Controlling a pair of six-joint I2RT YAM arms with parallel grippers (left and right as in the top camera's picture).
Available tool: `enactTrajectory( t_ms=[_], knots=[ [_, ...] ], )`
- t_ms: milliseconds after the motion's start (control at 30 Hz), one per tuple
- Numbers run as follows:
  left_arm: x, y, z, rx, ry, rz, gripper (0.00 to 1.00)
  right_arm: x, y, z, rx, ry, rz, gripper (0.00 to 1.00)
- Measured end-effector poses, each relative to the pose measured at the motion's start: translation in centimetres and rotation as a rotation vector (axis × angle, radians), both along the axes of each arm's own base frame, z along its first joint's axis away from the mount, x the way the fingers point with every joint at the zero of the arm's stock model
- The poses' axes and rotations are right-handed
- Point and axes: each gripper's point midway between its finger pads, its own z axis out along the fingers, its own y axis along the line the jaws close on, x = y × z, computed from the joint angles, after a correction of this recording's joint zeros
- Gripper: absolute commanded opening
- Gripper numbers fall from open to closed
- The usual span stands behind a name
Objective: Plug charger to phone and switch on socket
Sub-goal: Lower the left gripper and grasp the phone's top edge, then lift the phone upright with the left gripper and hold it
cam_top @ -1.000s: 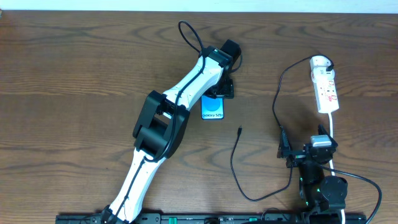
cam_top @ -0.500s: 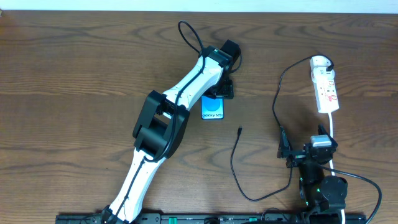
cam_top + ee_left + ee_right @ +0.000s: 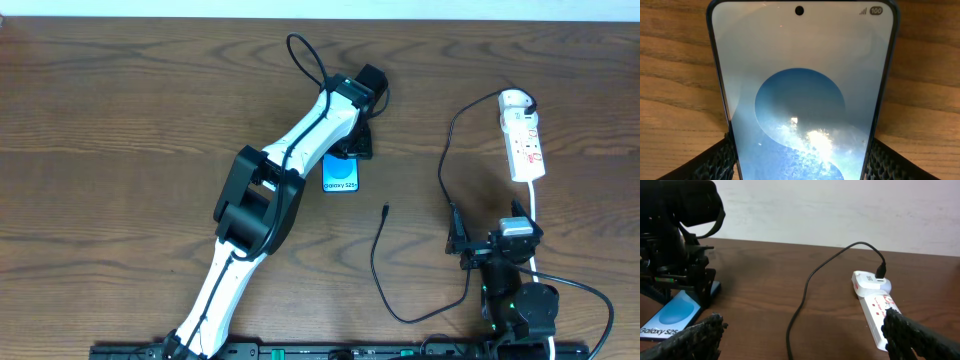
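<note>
The phone (image 3: 341, 178) lies flat on the table's middle, blue screen up, and fills the left wrist view (image 3: 800, 100). My left gripper (image 3: 352, 150) sits over its far end, one finger (image 3: 722, 160) pressed against each long edge. The charger cable (image 3: 378, 260) runs loose across the wood, with its connector tip (image 3: 386, 211) lying free right of the phone. Its black plug (image 3: 527, 102) sits in the far end of the white socket (image 3: 524, 140). My right gripper (image 3: 488, 232) hovers open near the front edge, short of the socket (image 3: 875, 305), with the cable (image 3: 805, 295) passing below between its fingers.
The socket's white cord (image 3: 535, 215) runs toward the front edge beside the right arm. The left arm (image 3: 270, 200) stretches diagonally over the table's middle. A pale wall (image 3: 840, 210) rises behind the far edge.
The left gripper's fingers have drawn in against the phone's edges. The phone, the cable and the right arm have not moved.
</note>
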Motion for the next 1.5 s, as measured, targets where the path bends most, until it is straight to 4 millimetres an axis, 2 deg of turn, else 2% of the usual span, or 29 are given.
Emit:
enactTrajectory(
  t_ms=[533, 800, 1000, 1167, 1367, 1500],
  knots=[
    [-0.1, -0.1, 0.0, -0.004, 0.007, 0.000, 0.73, 0.0, 0.0, 0.0, 0.000, 0.000, 0.000, 0.99],
    [-1.3, 0.3, 0.4, 0.001, 0.054, 0.000, 0.73, 0.0, 0.0, 0.0, 0.000, 0.000, 0.000, 0.99],
    [-1.8, -0.6, 2.7, -0.073, 0.062, -0.001, 0.73, 0.0, 0.0, 0.0, 0.000, 0.000, 0.000, 0.99],
    [-3.0, -1.7, 4.8, -0.182, 0.119, 0.003, 0.73, 0.0, 0.0, 0.0, 0.000, 0.000, 0.000, 0.99],
    [-4.6, -3.8, 6.4, -0.382, 0.247, 0.019, 0.73, 0.0, 0.0, 0.0, 0.000, 0.000, 0.000, 0.99],
    [-5.3, -5.3, 8.3, -0.564, 0.350, 0.040, 0.73, 0.0, 0.0, 0.0, 0.000, 0.000, 0.000, 0.99]
  ],
)
